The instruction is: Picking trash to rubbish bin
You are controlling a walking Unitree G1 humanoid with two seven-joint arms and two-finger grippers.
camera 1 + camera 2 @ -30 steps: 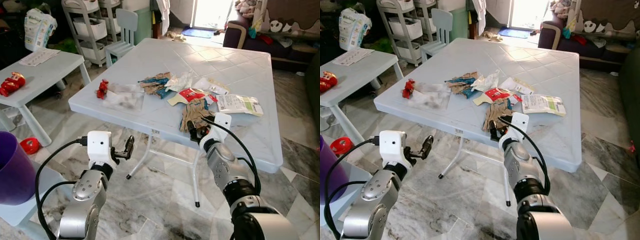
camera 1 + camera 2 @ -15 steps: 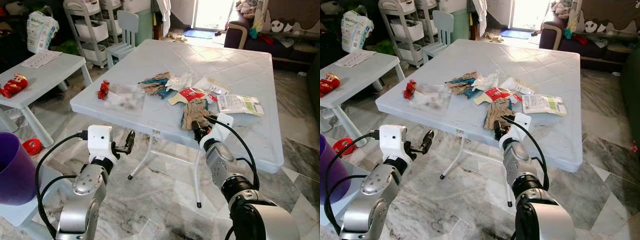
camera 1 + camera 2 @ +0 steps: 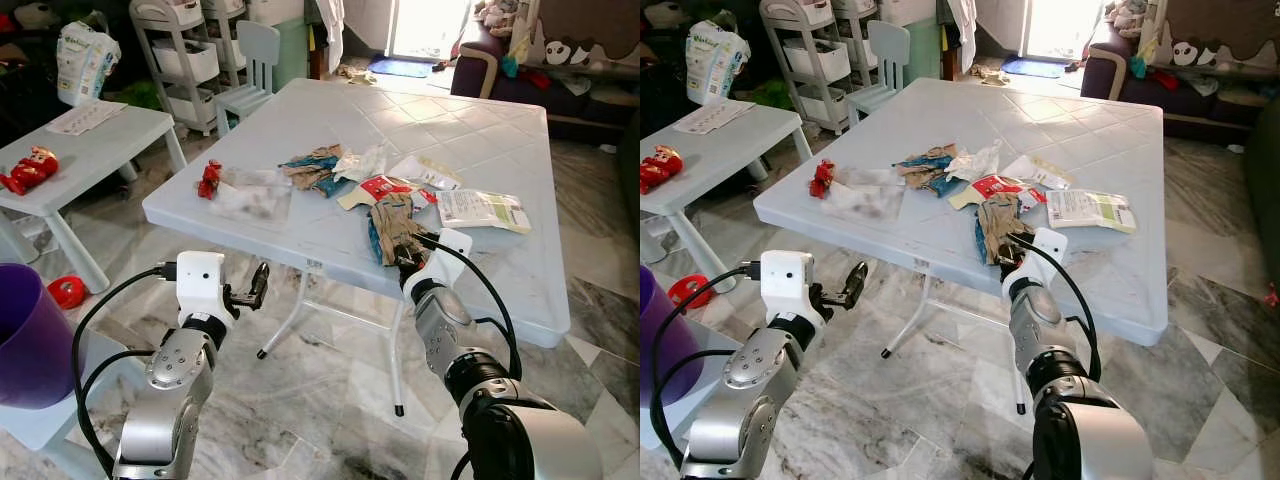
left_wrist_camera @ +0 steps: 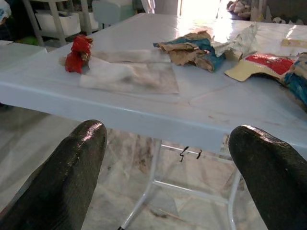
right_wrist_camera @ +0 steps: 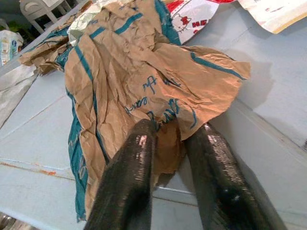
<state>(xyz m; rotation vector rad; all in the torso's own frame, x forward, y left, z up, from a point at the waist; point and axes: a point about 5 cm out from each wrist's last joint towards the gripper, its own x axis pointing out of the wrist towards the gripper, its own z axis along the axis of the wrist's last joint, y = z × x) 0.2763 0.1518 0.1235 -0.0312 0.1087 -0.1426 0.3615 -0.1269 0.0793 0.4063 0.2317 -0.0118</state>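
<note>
While the left gripper [image 3: 258, 283] hangs open short of the table [image 3: 500, 290] edge, the right gripper [image 5: 168, 143] pinches the crumpled brown bag [image 5: 144, 81] at the table's near edge, other wrappers [image 3: 320, 168] lying toward 11 o'clock.

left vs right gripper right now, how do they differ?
The left gripper hangs in the air short of the white table's near edge; the right gripper is over the table's near edge. The left gripper's fingers are spread wide and hold nothing; the right gripper's fingers are pinched on the crumpled brown paper bag. Both have two long black fingers and point toward the trash on the table.
</note>
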